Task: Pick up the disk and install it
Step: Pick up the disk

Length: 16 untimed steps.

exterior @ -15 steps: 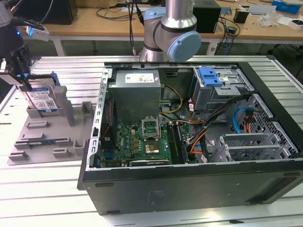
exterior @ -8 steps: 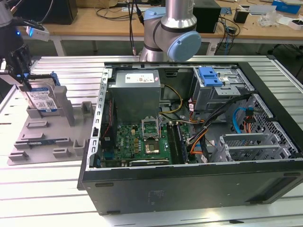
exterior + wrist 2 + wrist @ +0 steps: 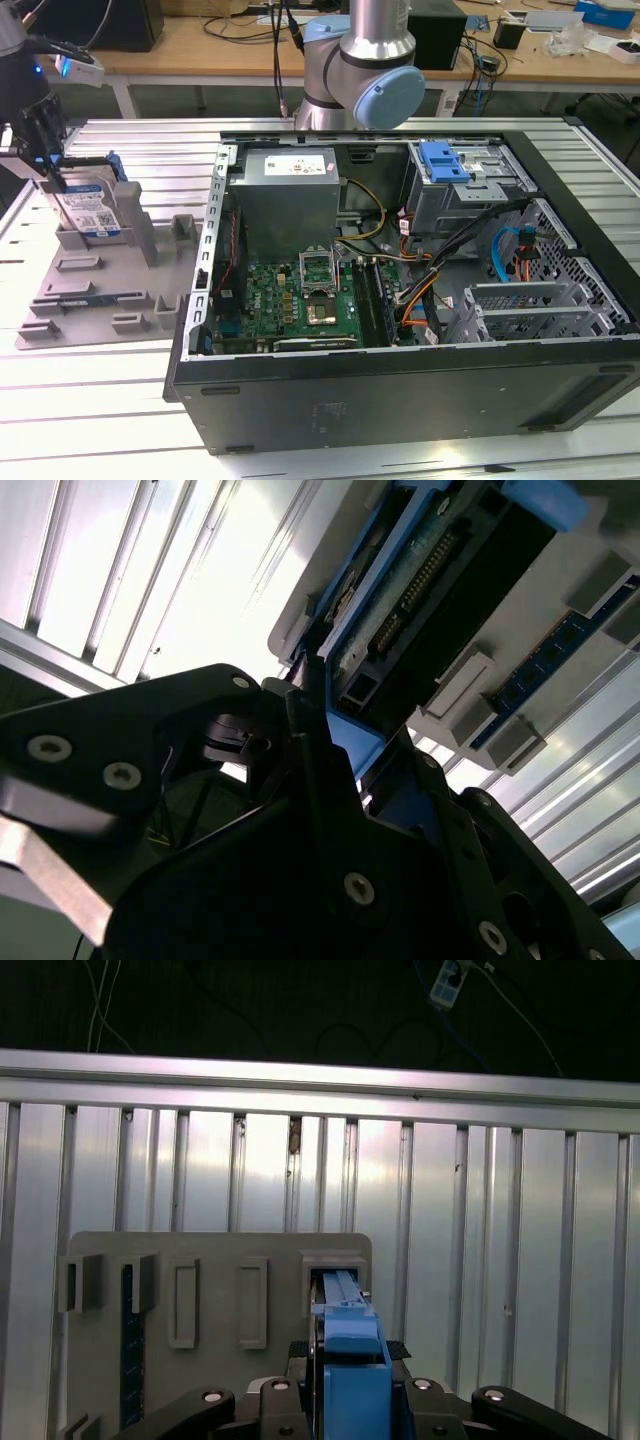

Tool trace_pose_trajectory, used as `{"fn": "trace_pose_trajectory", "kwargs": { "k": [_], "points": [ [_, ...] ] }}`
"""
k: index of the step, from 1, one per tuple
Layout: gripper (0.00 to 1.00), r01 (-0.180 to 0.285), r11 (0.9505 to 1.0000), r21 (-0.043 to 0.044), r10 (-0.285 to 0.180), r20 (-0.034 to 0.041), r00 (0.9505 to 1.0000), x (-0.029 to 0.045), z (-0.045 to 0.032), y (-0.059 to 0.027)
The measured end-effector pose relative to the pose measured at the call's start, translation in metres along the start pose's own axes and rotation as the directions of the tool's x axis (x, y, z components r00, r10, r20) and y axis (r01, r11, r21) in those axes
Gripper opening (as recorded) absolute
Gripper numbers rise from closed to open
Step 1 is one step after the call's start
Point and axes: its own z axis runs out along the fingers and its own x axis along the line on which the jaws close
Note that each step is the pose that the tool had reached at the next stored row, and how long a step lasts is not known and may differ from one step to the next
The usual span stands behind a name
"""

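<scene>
Silver slatted aluminium table (image 3: 120, 420) carries an open black computer case (image 3: 400, 400). Just beside the case, on the exterior view's left, lies a grey holder plate (image 3: 100, 290). Inside the case sit a grey power-supply box (image 3: 285, 205) with a white sticker (image 3: 290, 165) and a grey drive cage (image 3: 470, 195) with a blue latch (image 3: 445, 160). The disk (image 3: 92, 212) stands upright in the plate; its white-and-blue label's print cannot be read. The black gripper (image 3: 52, 175) has its jaws closed on the disk's blue carrier frame (image 3: 350, 1345).
</scene>
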Motion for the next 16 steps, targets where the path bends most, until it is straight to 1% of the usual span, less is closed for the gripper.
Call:
{"fn": "trace_pose_trajectory", "kwargs": {
  "k": [3,10,11,12,16],
  "points": [
    [0.38,0.000,1.0000,0.0004,0.000,-0.0004,1.0000,0.0000,-0.0032,0.0001],
    [0.38,0.000,1.0000,0.0010,0.000,-0.0006,1.0000,0.0000,-0.0032,0.0001],
    [0.39,0.000,1.0000,0.0011,0.000,-0.0006,1.0000,0.0000,-0.0032,0.0001],
    [0.45,0.000,1.0000,0.0011,0.000,-0.0006,1.0000,-0.0001,-0.0032,0.0001],
    [0.45,0.000,1.0000,0.0011,0.000,-0.0006,1.0000,0.0000,-0.0032,0.0001]
  ]
}}
